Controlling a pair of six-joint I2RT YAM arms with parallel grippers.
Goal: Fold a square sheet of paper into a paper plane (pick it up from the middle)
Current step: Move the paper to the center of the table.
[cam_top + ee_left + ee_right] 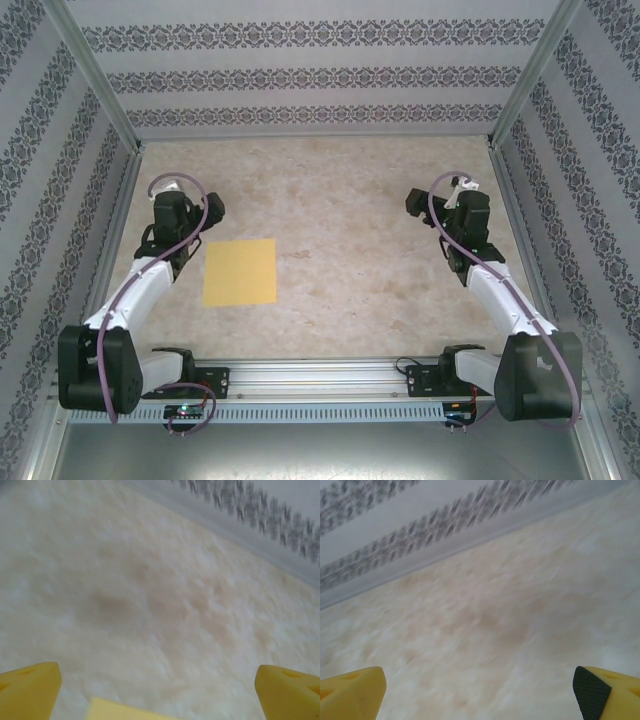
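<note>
The square sheet of paper (240, 272) is yellow-orange and lies flat, with no fold in it, on the left half of the marbled table. My left gripper (203, 212) hovers just beyond the sheet's far left corner and is open and empty. In the left wrist view its yellow fingers (27, 690) stand wide apart, and a corner of the sheet (120, 712) peeks in at the bottom between them. My right gripper (422, 204) hangs over the table's right side, far from the sheet. Its fingers (350, 692) are spread wide over bare table.
Patterned walls (320, 75) enclose the table (360, 240) at the back and on both sides, with metal posts at the back corners. The arms' mounting rail (320, 378) runs along the near edge.
</note>
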